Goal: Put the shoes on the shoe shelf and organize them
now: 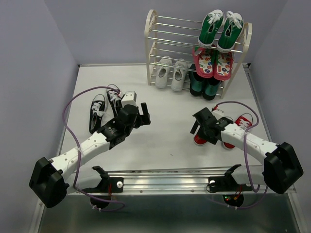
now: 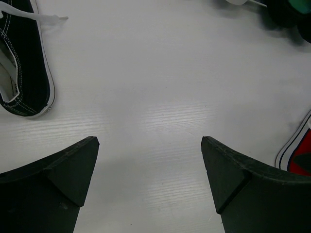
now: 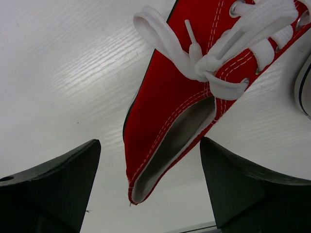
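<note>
The cream shoe shelf (image 1: pixel 151 39) stands at the back; the white sneaker pair (image 1: pixel 171 74) sits on its bottom tier, left side. The black sneaker pair (image 1: pixel 98 110) lies on the table at left; one black shoe shows in the left wrist view (image 2: pixel 24 63). My left gripper (image 1: pixel 144 114) is open and empty over bare table (image 2: pixel 150 145), right of the black shoes. The red sneaker pair (image 1: pixel 240 122) lies at right. My right gripper (image 1: pixel 197 127) is open, its fingers on either side of one red sneaker's heel (image 3: pixel 165 131), not touching it.
Green sneakers (image 1: pixel 221 30) sit on the shelf's top tier, pink patterned shoes (image 1: pixel 214 63) below them, dark green boots (image 1: pixel 204 87) at the bottom right. A metal rail (image 1: pixel 165 178) runs along the near table edge. Purple walls close in the sides and back.
</note>
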### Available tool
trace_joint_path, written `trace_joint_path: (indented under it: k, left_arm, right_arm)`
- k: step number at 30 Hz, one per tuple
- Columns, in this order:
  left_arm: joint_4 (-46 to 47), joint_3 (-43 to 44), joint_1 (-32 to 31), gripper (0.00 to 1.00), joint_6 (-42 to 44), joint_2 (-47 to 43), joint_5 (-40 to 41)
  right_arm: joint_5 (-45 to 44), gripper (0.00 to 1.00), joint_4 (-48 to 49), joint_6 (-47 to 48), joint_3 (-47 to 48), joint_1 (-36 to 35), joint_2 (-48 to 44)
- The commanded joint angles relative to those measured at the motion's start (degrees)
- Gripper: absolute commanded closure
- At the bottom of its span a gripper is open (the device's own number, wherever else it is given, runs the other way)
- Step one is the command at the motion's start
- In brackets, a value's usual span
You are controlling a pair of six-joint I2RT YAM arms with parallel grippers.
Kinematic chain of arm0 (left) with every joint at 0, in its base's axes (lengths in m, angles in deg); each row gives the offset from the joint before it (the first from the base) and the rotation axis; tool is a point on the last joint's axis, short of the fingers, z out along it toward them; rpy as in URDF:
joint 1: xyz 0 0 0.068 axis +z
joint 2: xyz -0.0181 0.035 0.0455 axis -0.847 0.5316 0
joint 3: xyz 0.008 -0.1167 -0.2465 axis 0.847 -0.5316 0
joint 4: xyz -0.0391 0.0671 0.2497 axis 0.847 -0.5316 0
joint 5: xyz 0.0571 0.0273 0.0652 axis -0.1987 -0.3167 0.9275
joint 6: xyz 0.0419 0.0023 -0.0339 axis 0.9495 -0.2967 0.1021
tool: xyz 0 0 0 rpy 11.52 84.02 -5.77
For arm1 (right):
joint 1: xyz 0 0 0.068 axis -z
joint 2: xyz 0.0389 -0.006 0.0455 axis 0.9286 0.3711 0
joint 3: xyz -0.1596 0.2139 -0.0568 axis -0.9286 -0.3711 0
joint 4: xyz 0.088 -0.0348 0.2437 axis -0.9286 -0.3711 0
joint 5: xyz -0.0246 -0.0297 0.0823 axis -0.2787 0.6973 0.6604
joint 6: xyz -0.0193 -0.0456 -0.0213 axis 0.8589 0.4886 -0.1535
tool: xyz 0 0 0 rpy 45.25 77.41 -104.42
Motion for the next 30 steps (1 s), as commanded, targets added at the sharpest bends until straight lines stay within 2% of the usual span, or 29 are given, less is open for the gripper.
trace_joint_path:
  k: [1,3,5,7,9,11,15,19,24,30]
  left_arm:
    - [1.7,-0.9,0.0,0.01,-0.5,-2.1,2.2]
    - [1.9,-1.2,0.0,0.01,-0.5,-2.5,2.5]
    - [2.0,-1.7,0.0,0.01,-0.7,-2.7,2.5]
    - [2.1,-1.9,0.0,0.01,-0.8,-2.7,2.6]
    - [2.3,-1.9,0.0,0.01,-0.7,-2.7,2.6]
    - [2.3,-2.0,0.0,0.01,-0.7,-2.6,2.6]
    - [2.2,-2.2,0.0,0.01,-0.7,-2.7,3.2]
    - [2.3,-2.3,0.0,0.01,-0.7,-2.9,3.5]
    - [2.5,-2.3,0.0,0.01,-0.7,-2.9,3.6]
    - [2.8,-2.0,0.0,0.01,-0.9,-2.3,3.7]
  right_arm:
    - [-0.9,0.13,3.0,-1.3,-0.5,-0.4,2.5]
    - [-1.0,0.16,3.1,-1.6,-0.7,-0.4,3.2]
    - [-1.8,0.25,3.4,-1.9,-0.9,-0.4,2.9]
    - [-3.0,0.52,4.0,-1.8,-1.3,-0.4,2.3]
    - [-3.8,0.72,4.0,-1.5,-1.2,-0.4,1.6]
    - [-4.5,0.76,3.6,-1.5,-1.1,-0.4,1.4]
    - [-5.0,0.97,2.0,-0.9,-0.9,-0.4,1.8]
    - [-4.8,0.99,1.3,1.7,-1.0,-0.4,1.1]
    - [-1.3,0.99,5.0,15.2,-2.1,-1.6,-2.8]
    - [5.4,0.99,11.9,27.6,-2.1,-8.8,-3.0]
